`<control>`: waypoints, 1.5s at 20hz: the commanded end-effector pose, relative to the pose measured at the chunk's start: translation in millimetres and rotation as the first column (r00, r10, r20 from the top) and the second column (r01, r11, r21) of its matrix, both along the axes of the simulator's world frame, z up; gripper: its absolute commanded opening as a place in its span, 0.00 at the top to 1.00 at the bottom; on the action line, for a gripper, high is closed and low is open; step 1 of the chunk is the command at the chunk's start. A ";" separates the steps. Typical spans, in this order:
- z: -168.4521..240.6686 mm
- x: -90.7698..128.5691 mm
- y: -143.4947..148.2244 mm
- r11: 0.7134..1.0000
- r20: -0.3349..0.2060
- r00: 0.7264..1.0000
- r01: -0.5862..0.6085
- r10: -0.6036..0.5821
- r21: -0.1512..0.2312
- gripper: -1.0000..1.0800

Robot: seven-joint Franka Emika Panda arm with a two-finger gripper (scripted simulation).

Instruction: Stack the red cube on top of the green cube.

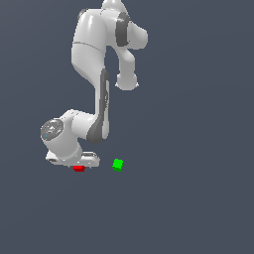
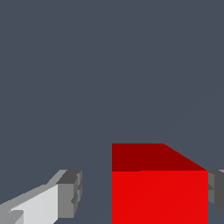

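In the exterior view, your gripper (image 1: 79, 163) sits low over the red cube (image 1: 79, 168), with the green cube (image 1: 117, 164) near. In the wrist view, its fingers (image 2: 70, 192) straddle that cube (image 2: 159, 192), open, one gap remaining (likely light, rigid): pinch its flat opposite sides.

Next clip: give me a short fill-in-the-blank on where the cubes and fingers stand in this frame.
1. In the wrist view, the cube between the fingers is ____.
2. In the exterior view, the green cube lies to the exterior view's ____ of the red cube.
3. One finger is against the red cube's side; between the other finger and the cube there is a ____.
4. The green cube has ____ stacked on it.

Missing words: red; right; gap; nothing
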State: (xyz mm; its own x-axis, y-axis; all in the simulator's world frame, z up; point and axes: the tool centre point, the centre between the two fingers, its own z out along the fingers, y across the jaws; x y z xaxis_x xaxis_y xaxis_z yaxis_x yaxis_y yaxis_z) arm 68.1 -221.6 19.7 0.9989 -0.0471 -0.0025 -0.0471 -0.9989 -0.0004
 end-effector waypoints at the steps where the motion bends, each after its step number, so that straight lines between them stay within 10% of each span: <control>1: -0.2 1.5 -0.5 1.000 0.002 1.000 0.000 0.000 -0.001 0.04; 2: 0.1 1.6 -0.5 1.000 0.002 1.000 0.000 0.000 -0.001 0.04; 3: 0.1 1.6 -0.5 1.000 0.002 1.000 0.000 0.000 -0.001 1.00; 30: 80.5 -0.1 0.1 1.000 0.002 1.000 0.000 0.000 -0.001 1.00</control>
